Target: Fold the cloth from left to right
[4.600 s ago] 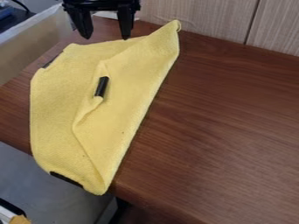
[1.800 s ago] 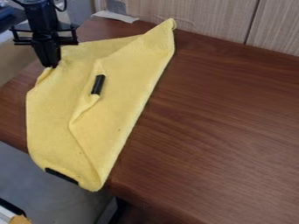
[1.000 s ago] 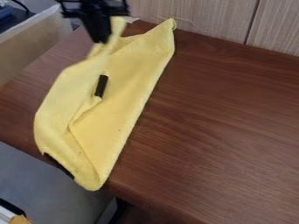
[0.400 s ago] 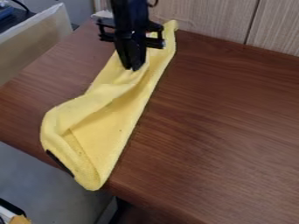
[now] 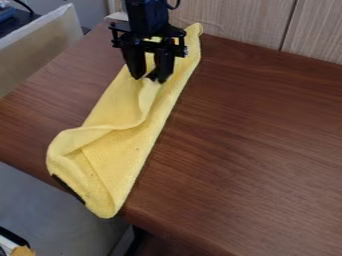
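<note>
My gripper [image 5: 150, 79] hangs over the upper part of the yellow cloth [image 5: 123, 107], its two fingers spread apart with a bit of cloth and a dark patch between the tips. The cloth lies as a narrow slanting strip from the back of the table to its front left edge. Its left side is folded over onto the right, with a raised wavy ridge down the middle and a curled fold at the lower left. A dark strip shows along the lower left edge.
The brown wooden table [image 5: 247, 135] extends to the right. A wood-grain panel [image 5: 234, 20] stands along the back. At the left is a pale translucent bin [image 5: 40, 50] beside the table edge.
From the left edge of the cloth, the gripper has moved right, carrying that edge over onto the rest. It has since opened, and the black tab on the cloth has been covered.
</note>
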